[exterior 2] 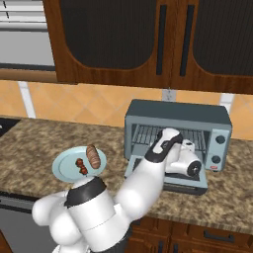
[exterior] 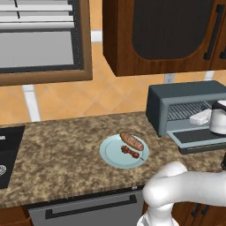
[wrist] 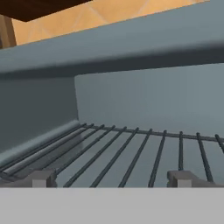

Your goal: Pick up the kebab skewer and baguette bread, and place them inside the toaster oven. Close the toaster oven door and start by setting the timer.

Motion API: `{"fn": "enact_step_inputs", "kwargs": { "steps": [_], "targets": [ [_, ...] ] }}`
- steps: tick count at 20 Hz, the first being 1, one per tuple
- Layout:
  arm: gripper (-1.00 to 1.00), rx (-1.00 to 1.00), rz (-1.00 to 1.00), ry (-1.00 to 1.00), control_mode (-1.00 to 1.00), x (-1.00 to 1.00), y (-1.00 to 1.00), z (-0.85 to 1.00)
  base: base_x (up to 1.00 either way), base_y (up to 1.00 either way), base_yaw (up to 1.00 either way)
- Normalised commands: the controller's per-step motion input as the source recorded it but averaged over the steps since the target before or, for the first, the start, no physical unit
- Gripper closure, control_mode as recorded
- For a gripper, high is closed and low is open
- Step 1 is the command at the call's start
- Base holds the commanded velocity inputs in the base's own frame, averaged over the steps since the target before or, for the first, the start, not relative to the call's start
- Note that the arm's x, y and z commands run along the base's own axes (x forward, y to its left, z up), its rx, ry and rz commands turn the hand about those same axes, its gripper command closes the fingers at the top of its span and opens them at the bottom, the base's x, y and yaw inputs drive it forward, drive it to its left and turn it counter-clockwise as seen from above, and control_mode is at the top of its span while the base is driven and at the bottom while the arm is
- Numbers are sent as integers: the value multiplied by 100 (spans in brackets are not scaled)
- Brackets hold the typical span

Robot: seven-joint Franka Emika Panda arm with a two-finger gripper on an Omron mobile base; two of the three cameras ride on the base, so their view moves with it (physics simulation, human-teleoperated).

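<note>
The gripper is hanging released at the toaster oven mouth, its 2 fingertips sitting wide apart over the wire rack, toaster oven door lying down.

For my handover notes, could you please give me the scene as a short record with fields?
toaster oven: on the counter, rack bare
toaster oven door: folded down, open
kebab skewer: on the plate
baguette bread: on the same plate, beside the skewer
gripper: open, holding nothing, at the oven mouth, facing the rack
task state: both foods not yet loaded
</note>
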Motion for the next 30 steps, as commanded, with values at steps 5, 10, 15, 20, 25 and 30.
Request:
{"fn": "enact_step_inputs", "kwargs": {
  "steps": [5,10,15,20,25,30],
  "targets": [
    [-100,8,-1,0,-100,12,-19,-13,0,0,0],
    [-100,6,-5,0,-100,30,0,-9,0,0,0],
    [-100,0,-5,0,-100,2,0,-40,0,0,0],
    [-100,0,-5,0,-100,0,0,-40,0,0,0],
    [-100,0,-2,15,-100,-32,-9,-58,0,0,0],
    [-100,0,-4,24,-100,-77,-7,-70,0,0,0]
  ]
}}
